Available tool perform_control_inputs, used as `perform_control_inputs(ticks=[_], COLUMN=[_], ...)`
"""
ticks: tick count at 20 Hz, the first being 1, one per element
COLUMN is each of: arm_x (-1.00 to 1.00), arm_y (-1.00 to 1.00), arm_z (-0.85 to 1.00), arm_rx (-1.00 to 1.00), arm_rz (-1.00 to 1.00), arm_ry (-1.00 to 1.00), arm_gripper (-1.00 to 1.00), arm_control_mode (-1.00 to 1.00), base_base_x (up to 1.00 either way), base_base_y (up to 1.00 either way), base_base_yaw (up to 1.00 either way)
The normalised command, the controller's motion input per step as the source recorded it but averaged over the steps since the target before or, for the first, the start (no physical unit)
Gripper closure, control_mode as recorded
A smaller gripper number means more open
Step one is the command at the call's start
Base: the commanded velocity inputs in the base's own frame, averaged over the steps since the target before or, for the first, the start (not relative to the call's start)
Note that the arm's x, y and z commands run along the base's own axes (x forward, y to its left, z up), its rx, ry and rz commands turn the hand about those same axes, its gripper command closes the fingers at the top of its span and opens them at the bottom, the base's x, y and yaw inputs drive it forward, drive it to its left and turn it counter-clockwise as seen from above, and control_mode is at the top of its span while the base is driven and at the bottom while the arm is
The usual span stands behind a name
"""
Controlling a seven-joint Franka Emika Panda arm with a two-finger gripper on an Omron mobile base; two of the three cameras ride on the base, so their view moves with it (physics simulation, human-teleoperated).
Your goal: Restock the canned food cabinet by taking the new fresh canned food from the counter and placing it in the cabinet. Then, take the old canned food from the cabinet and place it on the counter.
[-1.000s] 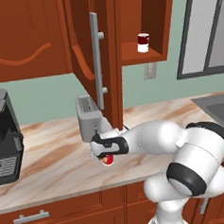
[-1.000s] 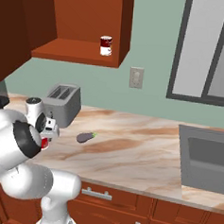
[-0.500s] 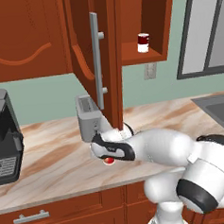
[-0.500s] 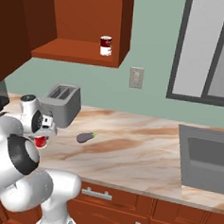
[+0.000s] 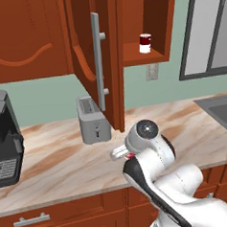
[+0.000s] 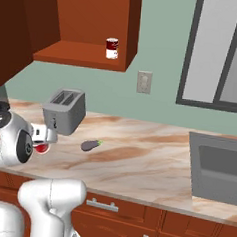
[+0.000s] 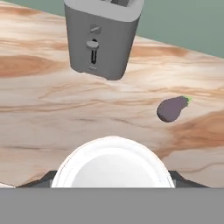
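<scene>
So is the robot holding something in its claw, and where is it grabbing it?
Yes, the gripper holds the bright red can by its sides, pale lid facing the hand camera.

Glossy marbled stone counter [image 5: 56,162], smooth reddish-brown wood cabinet [image 5: 105,39] with brushed grey metal bar handle [image 5: 98,63], matt grey toaster [image 7: 103,37], pale smooth can lid [image 7: 113,168], dull purple eggplant [image 7: 171,108]

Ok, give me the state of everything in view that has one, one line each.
hand: shut on the new can
new can: gripped, pale lid toward the camera
old can: upright on the cabinet shelf
cabinet door: open
toaster: upright, slots empty
eggplant: lying on the counter
</scene>
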Motion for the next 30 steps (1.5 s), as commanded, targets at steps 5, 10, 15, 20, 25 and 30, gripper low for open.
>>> perform_control_inputs(ticks=[5, 10, 15, 20, 25, 30], arm_x=[-0.71, -0.39, -0.11, 0.00, -0.03, 0.29], arm_y=[-0.73, -0.27, -0.01, -0.04, -0.02, 0.15], arm_z=[1.00, 1.00, 1.00, 1.00, 0.57, 0.67], arm_rx=[0.18, 0.14, 0.20, 0.39, 0.22, -0.10], arm_rz=[0.00, 0.00, 0.00, 0.00, 0.02, 0.00], arm_ry=[-0.42, -0.37, -0.23, -0.14, -0.07, -0.14], arm_gripper=[1.00, 1.00, 1.00, 1.00, 1.00, 1.00], arm_control_mode=[-1.00, -1.00, -1.00, -1.00, -1.00, -1.00], base_base_x=[0.00, 0.00, 0.00, 0.00, 0.00, 0.00], base_base_y=[0.00, 0.00, 0.00, 0.00, 0.00, 0.00], base_base_yaw=[0.00, 0.00, 0.00, 0.00, 0.00, 0.00])
